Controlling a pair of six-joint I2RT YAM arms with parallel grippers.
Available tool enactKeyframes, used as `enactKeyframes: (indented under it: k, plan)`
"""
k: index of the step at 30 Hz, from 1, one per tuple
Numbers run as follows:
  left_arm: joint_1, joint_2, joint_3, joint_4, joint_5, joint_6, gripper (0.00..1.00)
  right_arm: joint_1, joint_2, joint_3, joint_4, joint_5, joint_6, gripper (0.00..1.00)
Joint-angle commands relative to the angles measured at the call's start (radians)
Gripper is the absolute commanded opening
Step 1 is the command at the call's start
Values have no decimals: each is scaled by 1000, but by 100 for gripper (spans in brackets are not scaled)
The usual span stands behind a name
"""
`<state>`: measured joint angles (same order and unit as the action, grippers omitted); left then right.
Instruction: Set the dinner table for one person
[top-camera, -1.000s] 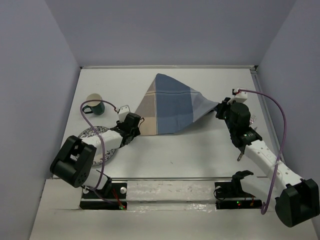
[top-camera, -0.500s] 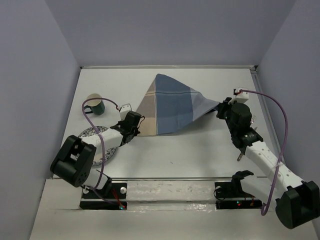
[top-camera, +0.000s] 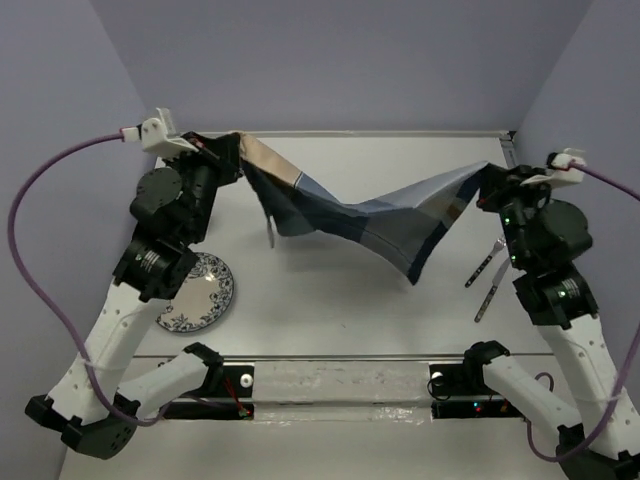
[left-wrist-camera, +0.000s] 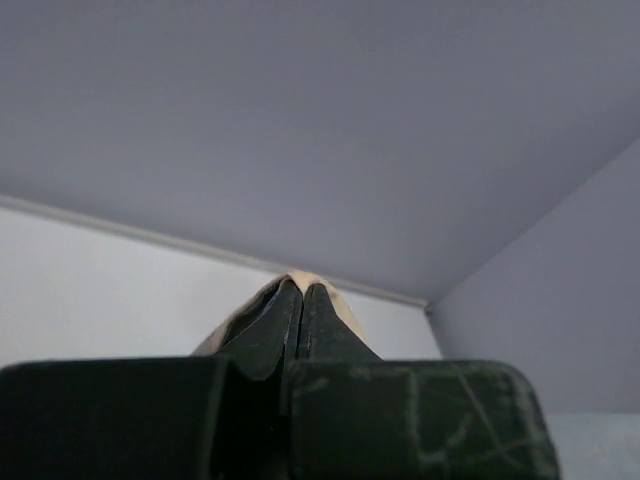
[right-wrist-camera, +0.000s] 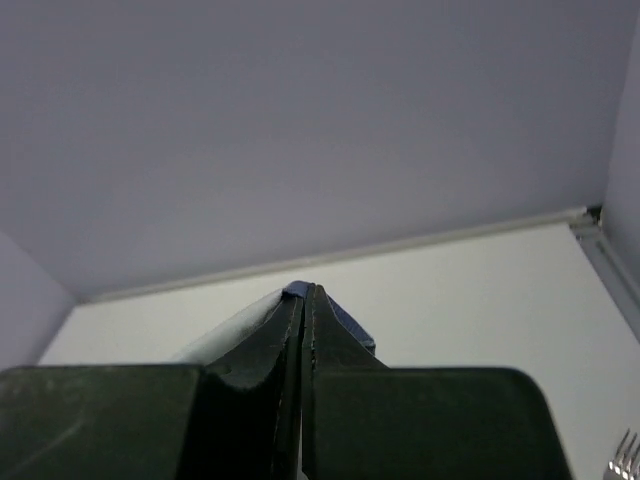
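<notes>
The blue-and-tan plaid placemat (top-camera: 365, 222) hangs in the air, stretched between my two grippers and sagging in the middle above the white dinner table (top-camera: 330, 310). My left gripper (top-camera: 232, 160) is raised at the far left and shut on the placemat's tan corner; the left wrist view shows the jaws (left-wrist-camera: 302, 290) pressed together with tan cloth (left-wrist-camera: 345, 310) round the tips. My right gripper (top-camera: 487, 182) is raised at the far right and shut on the blue corner; the right wrist view shows the jaws (right-wrist-camera: 303, 292) closed on blue cloth (right-wrist-camera: 350, 328).
A blue-patterned plate (top-camera: 197, 292) lies at the near left beside the left arm. A fork (top-camera: 483, 266) and a knife (top-camera: 490, 296) lie at the right near the right arm; fork tines (right-wrist-camera: 625, 458) show in the right wrist view. A slim grey corner of the cloth hangs below the placemat's left edge.
Both arms have risen from the table and spread apart. The placemat, which lay partly on the table, is lifted and spread between them. The mug is now hidden behind the left arm.
</notes>
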<state>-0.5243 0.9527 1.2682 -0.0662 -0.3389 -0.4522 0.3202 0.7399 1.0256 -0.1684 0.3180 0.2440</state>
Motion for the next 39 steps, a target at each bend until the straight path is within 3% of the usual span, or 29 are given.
enactKeyframes:
  k: [1, 6, 17, 23, 28, 32, 34, 36, 37, 39]
  plan:
    - [3, 11, 163, -20, 26, 58, 0, -6, 13, 220, -37, 61, -74, 0]
    - [32, 84, 267, -27, 30, 78, 0, -6, 144, 367, -37, 96, -130, 0]
    - [282, 271, 209, 59, 331, -46, 0, -29, 392, 350, 128, 110, -216, 0]
    - [394, 507, 440, 22, 457, -54, 0, -128, 643, 606, 156, 18, -230, 0]
    - [411, 580, 574, -32, 508, -49, 0, -141, 681, 703, 133, 9, -279, 0]
    - [411, 503, 409, 23, 508, -59, 0, -141, 584, 503, 141, -11, -185, 0]
    - [411, 469, 216, 109, 514, -83, 0, -141, 518, 369, 194, -17, -146, 0]
    - [411, 423, 84, 196, 532, -126, 0, -141, 484, 156, 222, -20, -88, 0]
    - [411, 396, -56, 260, 535, -155, 0, -141, 468, 26, 254, -31, -51, 0]
    - [411, 374, -192, 308, 537, -178, 0, -141, 463, -85, 265, -39, 0, 0]
